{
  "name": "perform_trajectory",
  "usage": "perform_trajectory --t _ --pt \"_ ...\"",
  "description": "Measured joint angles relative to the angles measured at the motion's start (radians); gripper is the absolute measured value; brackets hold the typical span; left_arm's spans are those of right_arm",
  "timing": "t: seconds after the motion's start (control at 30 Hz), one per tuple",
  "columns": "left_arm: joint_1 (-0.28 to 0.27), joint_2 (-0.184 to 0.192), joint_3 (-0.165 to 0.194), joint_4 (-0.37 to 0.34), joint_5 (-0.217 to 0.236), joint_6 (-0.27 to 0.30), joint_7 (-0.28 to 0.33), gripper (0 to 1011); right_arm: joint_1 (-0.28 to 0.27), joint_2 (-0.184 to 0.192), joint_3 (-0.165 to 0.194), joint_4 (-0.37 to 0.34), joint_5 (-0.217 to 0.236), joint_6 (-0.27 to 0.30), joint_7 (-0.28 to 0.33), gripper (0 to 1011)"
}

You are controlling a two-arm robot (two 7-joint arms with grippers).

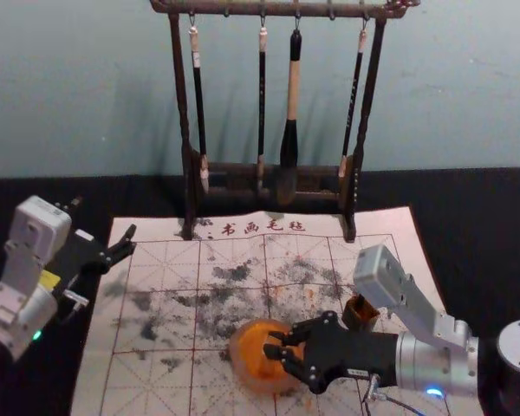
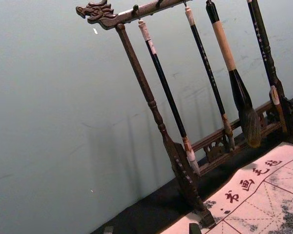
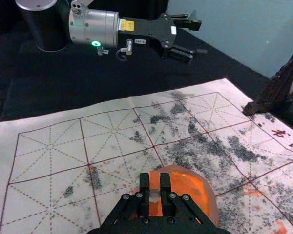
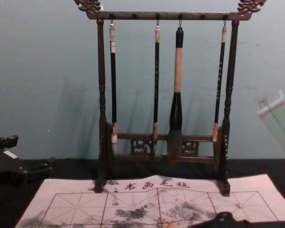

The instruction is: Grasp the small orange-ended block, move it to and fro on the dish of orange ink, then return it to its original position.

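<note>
At the lower middle of the head view, the right gripper (image 1: 272, 344) is placed above the dish of orange ink (image 1: 242, 374). Its jaws are nearly closed, and between them the small orange-ended block (image 3: 155, 182) is held, with one finger along each side. The block is judged to be light and stiff, probably an ink stick; where it is wet with ink, it may become slippery, and its edge may be chipped by hard pressing. The hold is best taken at the flat sides, around the pale band, so that the inked end is kept free for the rubbing.

The long axis of the block seems to be in line with the fingers, pointed away from the wrist and toward the dish. Whether the ink is touched by the far end cannot be told.

Farther outward, the patterned mat (image 1: 156, 373) is spread under the dish. Just beside the right gripper, a small dark container (image 1: 360, 313) is seen. At the left of the head view, the left gripper (image 3: 200, 37) is idle, with its jaws wide apart.
</note>
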Motion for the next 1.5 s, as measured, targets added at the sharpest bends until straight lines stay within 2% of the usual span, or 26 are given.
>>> perform_trajectory --t 0.37,0.63,1.2,1.5 --pt "0.0 0.0 0.0 0.0 0.0 0.0 0.0 1001 0.02 -0.023 0.002 0.012 -0.026 0.036 -0.045 92" --pt "0.0 0.0 0.0 0.0 0.0 0.0 0.0 1001 0.026 -0.025 0.012 0.012 -0.039 0.065 -0.063 92" --pt "0.0 0.0 0.0 0.0 0.0 0.0 0.0 1002 -0.018 0.032 0.045 -0.06 -0.03 0.08 -0.054 92" --pt "0.0 0.0 0.0 0.0 0.0 0.0 0.0 1001 -0.028 0.045 0.042 -0.08 -0.025 0.077 -0.04 92"
